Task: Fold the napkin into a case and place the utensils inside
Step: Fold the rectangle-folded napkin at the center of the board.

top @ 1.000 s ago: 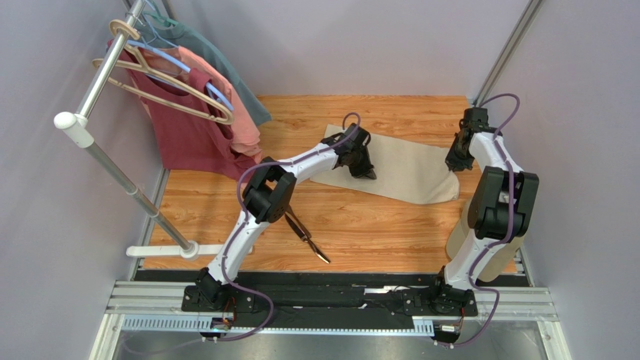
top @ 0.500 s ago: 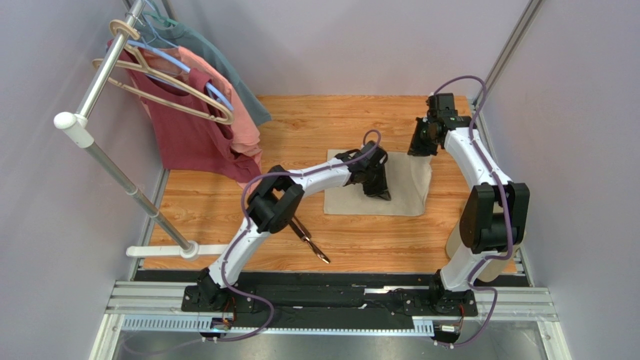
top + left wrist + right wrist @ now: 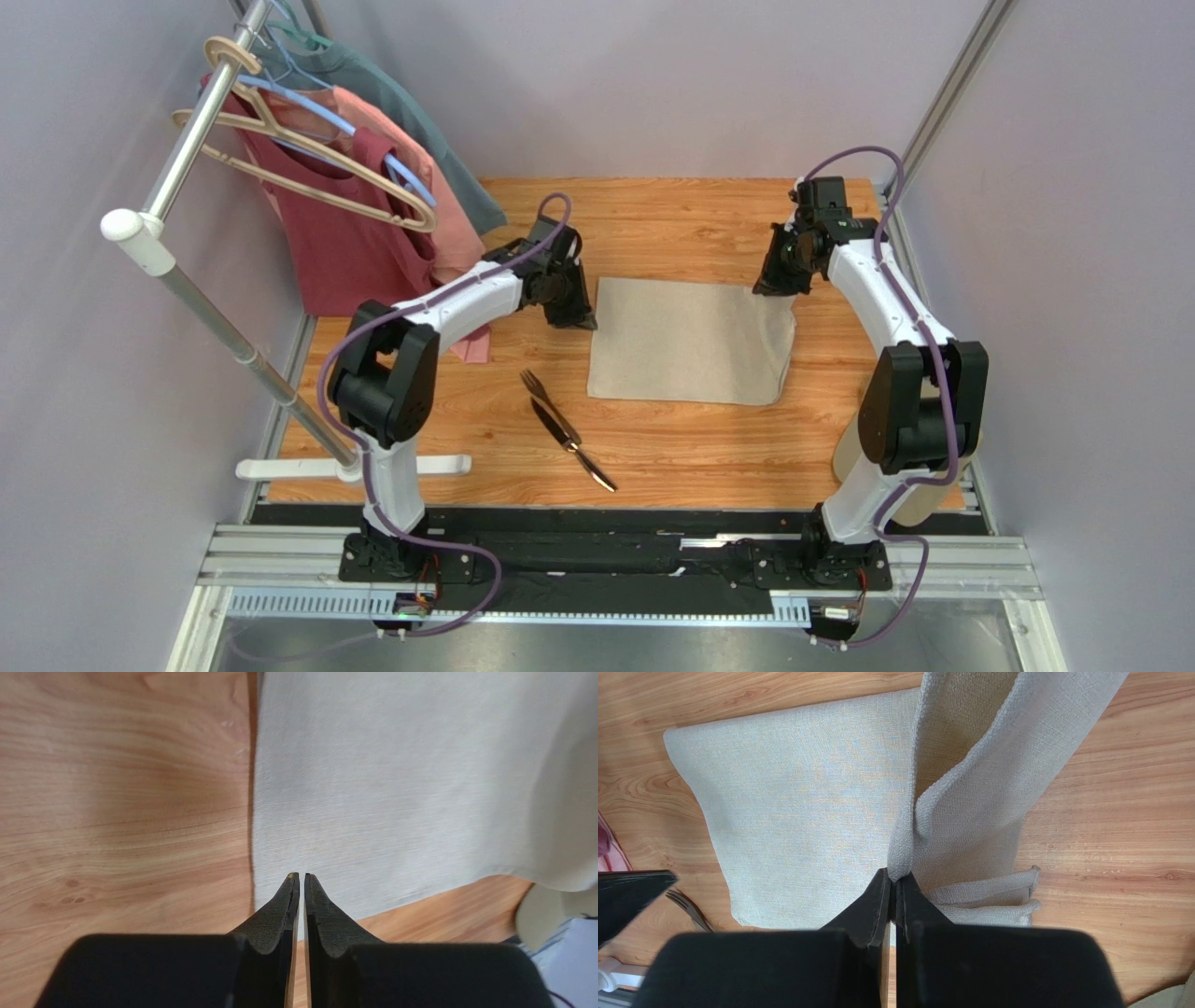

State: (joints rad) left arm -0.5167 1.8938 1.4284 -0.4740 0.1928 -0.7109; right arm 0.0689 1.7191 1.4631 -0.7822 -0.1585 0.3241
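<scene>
Pinching the far right corner of the beige-tan cloth napkin (image 3: 687, 340) in the right gripper (image 3: 893, 875), raised off the wooden tabletop (image 3: 673, 441) where the rest lies flat; left gripper (image 3: 302, 876) pressed almost together at the napkin's left edge, no cloth seen between. Dark metal fork (image 3: 533, 385) and dark metal knife (image 3: 592, 469) crossed just near-left of it, red and pink shirts (image 3: 351, 245) hanging beside the left arm, barring neither. Since a second ago: napkin's right end lifted and drawn left, left gripper off its middle.

Beige napkin (image 3: 685, 343) still being folded, far-right corner raised, dark fork (image 3: 537, 389) and knife (image 3: 592, 466) overlapping beside it
</scene>
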